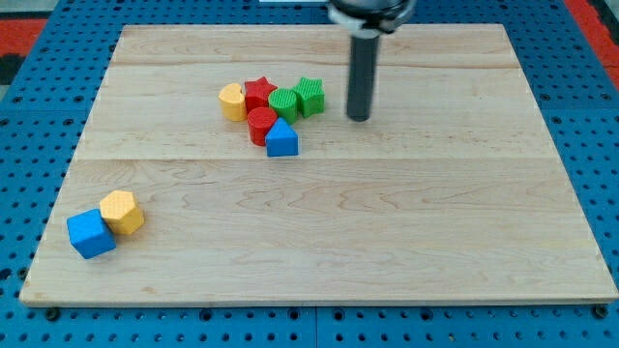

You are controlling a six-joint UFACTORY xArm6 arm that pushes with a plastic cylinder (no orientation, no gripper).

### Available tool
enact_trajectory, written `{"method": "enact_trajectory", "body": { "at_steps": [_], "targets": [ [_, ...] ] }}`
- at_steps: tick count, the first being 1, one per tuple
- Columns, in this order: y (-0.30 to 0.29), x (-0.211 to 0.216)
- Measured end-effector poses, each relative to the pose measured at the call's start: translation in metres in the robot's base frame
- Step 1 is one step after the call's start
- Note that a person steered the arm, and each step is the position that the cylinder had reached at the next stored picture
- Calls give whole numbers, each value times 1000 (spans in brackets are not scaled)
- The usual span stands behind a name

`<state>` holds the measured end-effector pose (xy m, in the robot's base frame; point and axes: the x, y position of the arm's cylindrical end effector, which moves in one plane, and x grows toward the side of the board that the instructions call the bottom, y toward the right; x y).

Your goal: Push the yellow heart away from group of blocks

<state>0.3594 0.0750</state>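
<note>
The yellow heart [231, 101] lies at the left end of a tight cluster near the board's upper middle. It touches the red star [258, 93]. Right of the star are a green round block [284, 102] and a green star [309, 96]. Below them sit a red cylinder [261, 125] and a blue triangle [281, 139]. My tip [359, 118] rests on the board to the right of the cluster, a short gap from the green star and on the far side from the yellow heart.
A yellow hexagon [122, 212] and a blue cube [91, 233] sit touching near the board's lower left corner. The wooden board [387, 232] lies on a blue pegboard surface, its edges visible all round.
</note>
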Motion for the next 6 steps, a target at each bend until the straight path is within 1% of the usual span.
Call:
{"method": "enact_trajectory", "body": {
  "at_steps": [1, 2, 3, 4, 5, 6],
  "targets": [
    [-48, -10],
    [-146, -8],
    [-228, -7],
    [-219, -7],
    [-132, -29],
    [-138, -73]
  ]
}}
